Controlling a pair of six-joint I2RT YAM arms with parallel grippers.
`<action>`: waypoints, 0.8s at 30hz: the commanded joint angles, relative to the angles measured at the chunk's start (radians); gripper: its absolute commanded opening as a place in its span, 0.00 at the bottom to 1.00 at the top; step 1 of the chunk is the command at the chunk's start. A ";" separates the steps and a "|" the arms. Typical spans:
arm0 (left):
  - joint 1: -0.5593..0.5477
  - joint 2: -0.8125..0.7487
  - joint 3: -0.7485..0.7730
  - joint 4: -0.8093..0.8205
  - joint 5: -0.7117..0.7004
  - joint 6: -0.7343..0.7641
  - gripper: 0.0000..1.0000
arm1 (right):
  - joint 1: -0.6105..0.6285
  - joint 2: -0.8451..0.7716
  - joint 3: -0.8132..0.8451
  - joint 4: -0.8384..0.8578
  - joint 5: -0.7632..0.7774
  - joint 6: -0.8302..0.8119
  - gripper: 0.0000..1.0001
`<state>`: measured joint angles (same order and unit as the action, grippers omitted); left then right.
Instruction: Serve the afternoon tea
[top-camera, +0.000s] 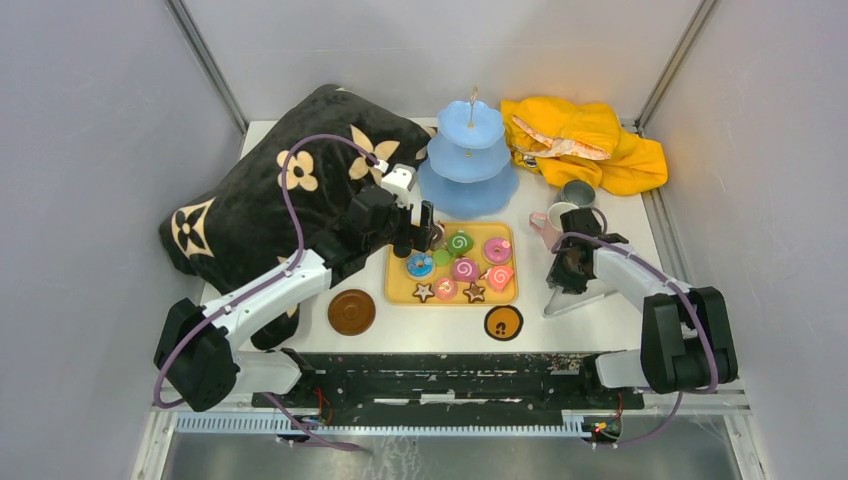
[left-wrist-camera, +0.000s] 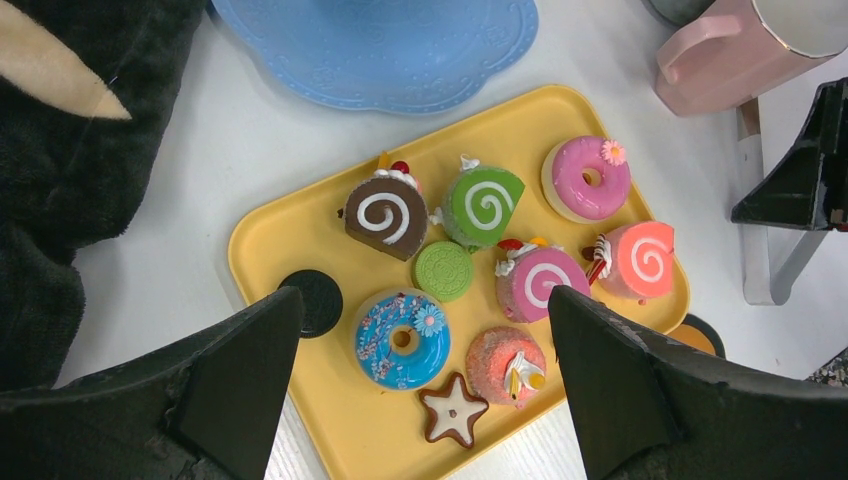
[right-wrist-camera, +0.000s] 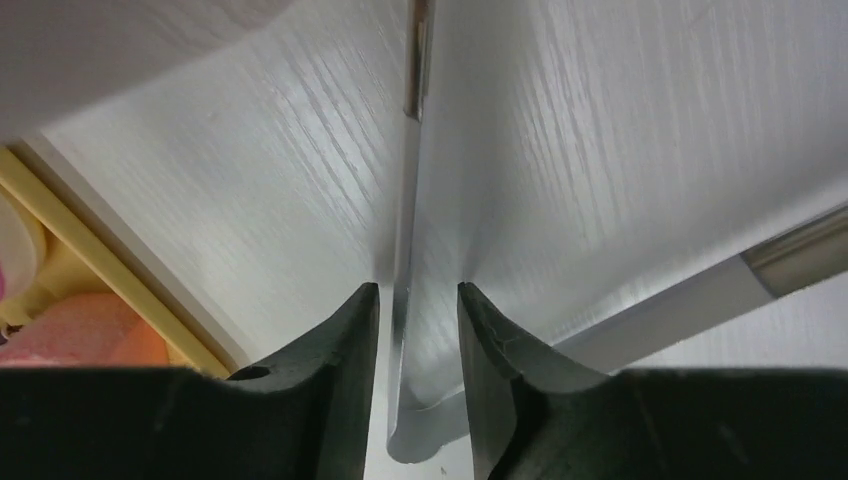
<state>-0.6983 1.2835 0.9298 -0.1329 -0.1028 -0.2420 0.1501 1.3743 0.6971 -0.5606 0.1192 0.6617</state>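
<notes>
Zero sweets on the light-blue three-tier stand (top-camera: 468, 150): all three tiers show bare in the top view. Judged progress: serving not yet begun, every item left to place.

Left gripper (left-wrist-camera: 425, 310): jaws spread wide, empty, hovering over the yellow tray (left-wrist-camera: 290, 225). Right gripper (right-wrist-camera: 418, 300): low over the table (right-wrist-camera: 600, 150), fingers straddling one arm of the metal tongs (top-camera: 585, 298). A gap shows beside the blade, so it is not clamped and grasps nothing.

Counts:
- Sweets, all on the tray: 10 in the left wrist view.
  - Rolls: chocolate swirl roll (left-wrist-camera: 385, 215), green swirl roll (left-wrist-camera: 485, 205), pink swirl roll (left-wrist-camera: 540, 282), coral swirl roll (left-wrist-camera: 640, 260).
  - Doughnuts: pink doughnut (left-wrist-camera: 588, 178), blue doughnut (left-wrist-camera: 402, 338).
  - Others: green biscuit (left-wrist-camera: 444, 270), black biscuit (left-wrist-camera: 312, 300), sugared pink sweet (left-wrist-camera: 505, 362), star biscuit (left-wrist-camera: 455, 408).
  - The top view adds a second star (top-camera: 474, 293), hidden behind a finger in the wrist view. Total 11, as far as I can count.
- Cups: 2. Pink cup (top-camera: 548, 222) and grey mug (top-camera: 578, 192) sit close together at right rear, near the yellow cloth (top-camera: 600, 150). Neither is on a coaster.
- Coasters: 2, both bare. Plain brown coaster (top-camera: 351, 312) sits off the tray's near-left corner, dark coaster (top-camera: 503, 322) off its near-right.
- Stand: 1. Tongs: 1.

Remaining (judgement): sweets to tiers, cups to coasters.
</notes>
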 joint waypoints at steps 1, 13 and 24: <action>-0.004 0.012 0.023 0.017 -0.007 0.004 0.99 | 0.006 -0.072 0.005 -0.085 0.032 -0.032 0.47; -0.004 0.017 0.023 0.019 0.004 0.004 0.99 | -0.008 -0.332 0.102 -0.425 0.234 0.110 1.00; -0.004 0.005 0.018 0.012 0.012 0.011 0.99 | -0.126 -0.353 -0.077 -0.260 0.215 0.234 0.77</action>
<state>-0.6983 1.3064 0.9298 -0.1333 -0.1013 -0.2420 0.0544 0.9825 0.6441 -0.9051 0.3157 0.8452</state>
